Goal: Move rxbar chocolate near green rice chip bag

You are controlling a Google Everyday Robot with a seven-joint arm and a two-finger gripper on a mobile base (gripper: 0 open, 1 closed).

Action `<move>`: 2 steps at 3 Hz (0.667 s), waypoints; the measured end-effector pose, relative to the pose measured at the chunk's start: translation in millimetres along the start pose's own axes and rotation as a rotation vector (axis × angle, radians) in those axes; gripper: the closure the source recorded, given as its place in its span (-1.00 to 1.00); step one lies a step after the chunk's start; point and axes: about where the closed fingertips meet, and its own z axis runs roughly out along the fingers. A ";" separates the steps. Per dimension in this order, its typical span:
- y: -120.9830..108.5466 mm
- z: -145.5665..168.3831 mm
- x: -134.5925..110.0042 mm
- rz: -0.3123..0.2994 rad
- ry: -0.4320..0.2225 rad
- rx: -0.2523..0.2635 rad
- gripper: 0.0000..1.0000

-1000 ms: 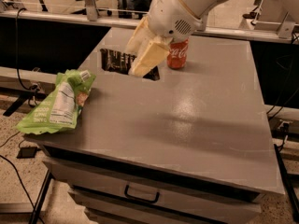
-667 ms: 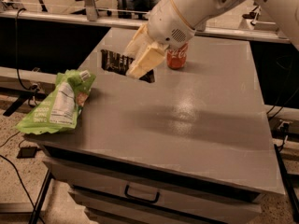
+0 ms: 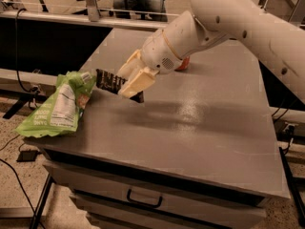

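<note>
The rxbar chocolate is a flat dark bar with white lettering, held level just above the grey table. My gripper is shut on its right end, with cream fingers clamped over it. The green rice chip bag lies wrinkled at the table's left edge, its white label facing up. The bar's free left end is right beside the bag's upper right corner. My arm reaches in from the upper right.
A red soda can stands behind my wrist, mostly hidden by the arm. The grey table has a drawer with a handle at the front. A dark rail and cables run along the left side.
My gripper has carried the bar forward and down to the left, away from the can and closer to the green bag. The bag has not moved.
</note>
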 end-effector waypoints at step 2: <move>6.3 40.0 9.0 0.019 0.057 -0.031 -0.11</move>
